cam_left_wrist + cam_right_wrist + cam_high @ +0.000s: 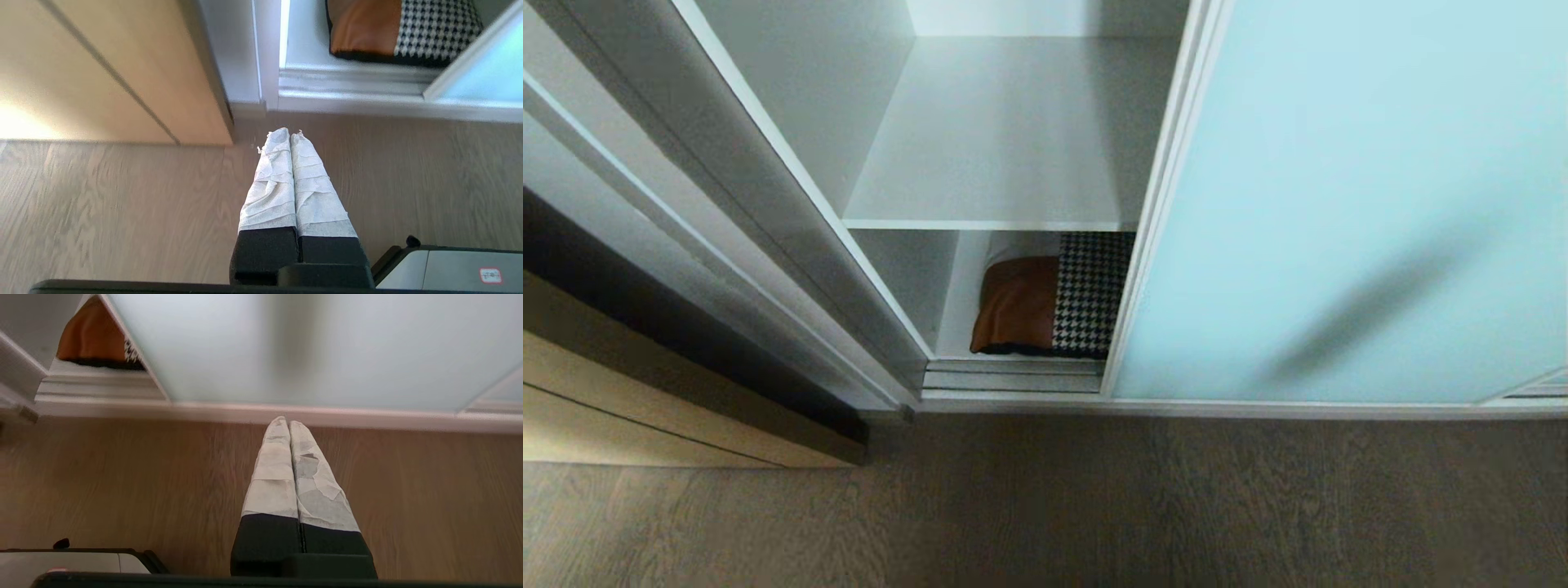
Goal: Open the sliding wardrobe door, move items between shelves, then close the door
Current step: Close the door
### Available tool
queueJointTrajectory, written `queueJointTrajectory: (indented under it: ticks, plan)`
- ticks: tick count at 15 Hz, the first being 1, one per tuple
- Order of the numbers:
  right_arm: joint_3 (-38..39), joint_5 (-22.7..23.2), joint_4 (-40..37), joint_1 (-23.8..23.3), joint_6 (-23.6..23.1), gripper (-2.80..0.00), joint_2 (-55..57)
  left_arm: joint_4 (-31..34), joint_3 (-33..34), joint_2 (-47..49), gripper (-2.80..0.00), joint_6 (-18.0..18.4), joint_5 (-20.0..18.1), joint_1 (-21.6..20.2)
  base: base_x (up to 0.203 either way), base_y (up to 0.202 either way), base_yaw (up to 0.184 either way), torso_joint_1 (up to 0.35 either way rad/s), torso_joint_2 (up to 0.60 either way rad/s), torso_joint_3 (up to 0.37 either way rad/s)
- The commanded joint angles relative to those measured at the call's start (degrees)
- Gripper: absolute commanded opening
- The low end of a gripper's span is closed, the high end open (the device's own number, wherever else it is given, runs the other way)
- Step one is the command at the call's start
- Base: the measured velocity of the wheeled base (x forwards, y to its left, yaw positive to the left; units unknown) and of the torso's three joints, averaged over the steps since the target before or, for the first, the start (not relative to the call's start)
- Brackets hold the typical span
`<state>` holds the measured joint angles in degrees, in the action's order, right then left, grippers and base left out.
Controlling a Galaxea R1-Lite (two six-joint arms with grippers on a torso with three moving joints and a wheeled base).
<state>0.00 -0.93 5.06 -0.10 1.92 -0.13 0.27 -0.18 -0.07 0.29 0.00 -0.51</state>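
Note:
The frosted aqua sliding wardrobe door (pixel 1347 204) stands slid to the right, leaving the left bay of the wardrobe uncovered. Inside, a white upper shelf (pixel 1005 139) is bare. On the bottom shelf (pixel 960 294) lies a patchwork pillow (pixel 1045 298) of tan and houndstooth fabric, its right part hidden behind the door edge; the pillow (pixel 398 30) also shows in the left wrist view. My left gripper (pixel 290 134) is shut and empty, high over the wooden floor before the wardrobe's left corner. My right gripper (pixel 288 422), shut and empty, hangs over the floor in front of the door (pixel 306 347).
A light wooden cabinet (pixel 645 408) stands to the left of the wardrobe. The silver floor track (pixel 1013 380) runs along the wardrobe's base. Wood-grain floor (pixel 1045 506) stretches in front. My base's corner (pixel 449 265) shows beside the left gripper.

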Motion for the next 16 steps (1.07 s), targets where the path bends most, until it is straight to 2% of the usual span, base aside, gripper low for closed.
queueJointTrajectory:
  ticks: [1,6,8,12,13,16]
  plan:
    - [0.0,0.0,0.0,0.0,0.4,-2.80,0.0,-0.1,0.0,0.0,-2.80,0.0,0.0,0.0,-0.177,0.000,-0.001,-0.002,0.01,-0.002]
    - [-1.4,0.1,-1.4,0.0,0.8,-2.80,0.0,-0.1,0.0,0.0,-2.80,0.1,0.0,0.0,-0.024,0.000,-0.001,-0.002,0.00,0.002]
    - [-9.6,2.3,-7.2,0.0,0.6,-2.80,1.5,-0.1,0.0,0.0,-2.80,0.1,0.0,0.0,0.000,0.000,0.000,0.000,0.00,0.000]
    - [-32.3,11.7,-26.4,-0.1,1.2,-2.80,8.6,-0.1,0.0,0.0,-2.80,0.1,0.0,0.0,0.000,0.000,0.000,0.000,0.00,0.000]
    - [-35.0,13.1,-28.0,-0.1,1.3,-2.80,12.8,-0.1,0.0,0.0,-2.80,0.1,0.0,0.0,0.000,0.000,0.000,0.000,0.00,0.000]
    - [-45.9,17.4,-26.5,-0.2,1.6,-2.80,25.4,-0.1,0.0,0.0,-2.80,0.1,0.0,0.0,0.000,0.000,0.000,0.000,0.00,0.000]
